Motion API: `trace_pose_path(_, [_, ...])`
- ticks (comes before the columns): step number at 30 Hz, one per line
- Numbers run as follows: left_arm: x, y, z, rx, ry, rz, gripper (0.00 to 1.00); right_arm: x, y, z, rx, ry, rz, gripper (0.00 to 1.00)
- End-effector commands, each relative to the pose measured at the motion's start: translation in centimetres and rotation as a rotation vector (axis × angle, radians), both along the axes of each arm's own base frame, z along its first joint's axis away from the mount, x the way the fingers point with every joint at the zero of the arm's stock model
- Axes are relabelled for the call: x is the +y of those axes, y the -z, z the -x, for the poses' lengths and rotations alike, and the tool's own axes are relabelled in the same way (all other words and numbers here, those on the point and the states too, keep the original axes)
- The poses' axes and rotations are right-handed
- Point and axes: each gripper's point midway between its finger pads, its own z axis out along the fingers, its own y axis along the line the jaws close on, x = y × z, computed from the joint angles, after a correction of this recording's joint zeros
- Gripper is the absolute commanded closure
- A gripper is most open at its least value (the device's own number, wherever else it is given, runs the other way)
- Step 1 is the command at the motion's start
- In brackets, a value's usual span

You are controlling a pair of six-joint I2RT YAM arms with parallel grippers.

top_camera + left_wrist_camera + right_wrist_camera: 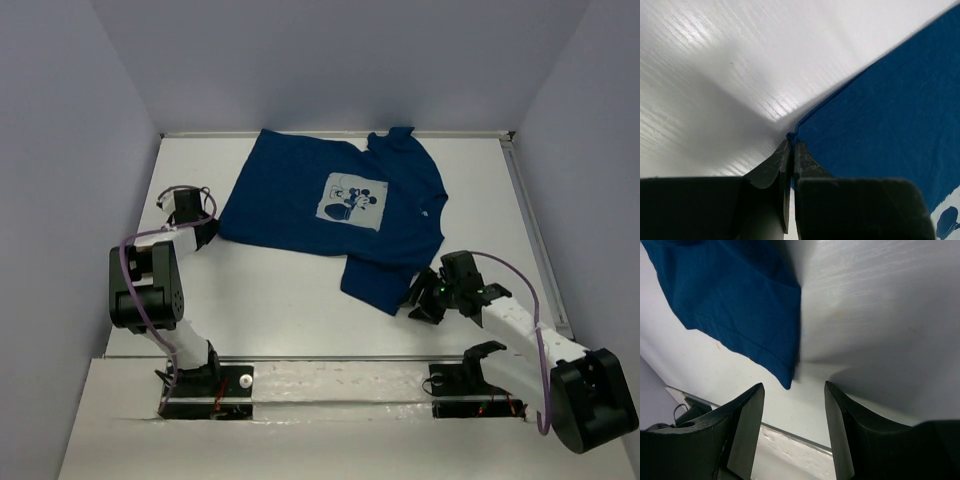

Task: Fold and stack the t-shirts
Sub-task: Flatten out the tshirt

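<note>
A dark royal-blue t-shirt (330,205) lies spread on the white table (280,300), chest print (352,200) facing up and one part folded over at the right. My left gripper (205,232) is at the shirt's left corner. In the left wrist view the left gripper (791,144) is shut, pinching the corner hem of the shirt (880,120). My right gripper (420,300) is low beside the shirt's near right corner. In the right wrist view the right gripper (793,385) is open and empty, with the shirt's corner (740,305) just ahead of its fingers, apart from them.
Grey walls (330,60) enclose the table at the back and on both sides. A metal rail (535,230) runs along the right edge. A strip (330,360) marks the near edge in front of the arm bases.
</note>
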Motion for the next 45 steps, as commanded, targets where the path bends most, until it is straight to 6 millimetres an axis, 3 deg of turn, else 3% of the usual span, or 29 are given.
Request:
trace_pose_path(1, [-0.4,-1.8,0.2,-0.042,0.029,-0.016,1.0,0.8,0.3,-1.6,-0.037,0.059,0.012,0.49])
trace_pose_path(9, [-1.2,-2.8,0.0,-0.063,0.056,-0.028,1.0,1.4,1.7,-1.2,0.011,0.066,0.058,0.66])
trace_pose_path(25, [-1.5,-3.7,0.2,-0.081,0.077,-0.041,1.0,0.0,3.1,-1.0,0.025,0.129,0.142,0.7])
trace_pose_path(27, [-1.5,-3.7,0.2,-0.081,0.076,-0.042,1.0,0.2,3.1,-1.1,0.023,0.121,0.135,0.76])
trace_pose_path(31, [-1.5,-3.9,0.3,-0.085,0.076,-0.043,1.0,0.7,2.8,-1.6,0.008,0.101,0.122,1.0])
trace_pose_path(34, [-2.0,-4.5,0.2,-0.092,0.094,-0.045,1.0,0.5,1.3,-2.4,-0.05,0.096,0.136,1.0])
trace_pose_path(35, [-1.9,-5.5,-0.2,-0.11,0.094,-0.049,1.0,0.1,-0.5,-3.4,-0.127,0.113,0.145,1.0])
trace_pose_path(36, [-2.4,-6.9,-0.4,-0.138,0.106,-0.057,1.0,0.2,-3.7,-5.1,-0.221,0.101,0.151,1.0])
trace_pose_path(37, [-2.4,-7.9,-0.4,-0.143,0.114,-0.065,1.0,-0.6,-5.2,-5.0,-0.242,0.1,0.191,1.0])
trace_pose_path(38, [-3.6,-11.8,-1.4,-0.227,0.144,-0.076,1.0,-1.7,-8.5,-6.3,-0.35,0.138,0.226,1.0])
trace_pose_path(39, [-3.8,-13.9,-1.7,-0.266,0.147,-0.1,1.0,-1.8,-14.2,-7.9,-0.484,0.135,0.233,1.0])
trace_pose_path(40, [-4.0,-15.6,-1.6,-0.278,0.152,-0.113,1.0,-2.8,-16.4,-7.8,-0.51,0.14,0.279,1.0])
trace_pose_path(41, [-4.9,-20.9,-2.1,-0.385,0.169,-0.132,1.0,-4.0,-19.4,-8.4,-0.575,0.177,0.33,1.0])
trace_pose_path(42, [-5.2,-25.0,-2.2,-0.456,0.168,-0.147,1.0,-4.7,-24.9,-8.7,-0.669,0.182,0.35,1.0])
trace_pose_path(43, [-5.5,-25.7,-1.9,-0.473,0.173,-0.154,1.0,-5.2,-28.1,-9.1,-0.741,0.213,0.353,1.0])
trace_pose_path(44, [-5.9,-29.5,-1.6,-0.54,0.175,-0.158,1.0,-6.2,-30.2,-8.8,-0.773,0.229,0.388,1.0])
trace_pose_path(45, [-6.7,-32.1,-0.8,-0.593,0.186,-0.156,1.0,-6.7,-32.7,-8.7,-0.827,0.228,0.408,1.0])
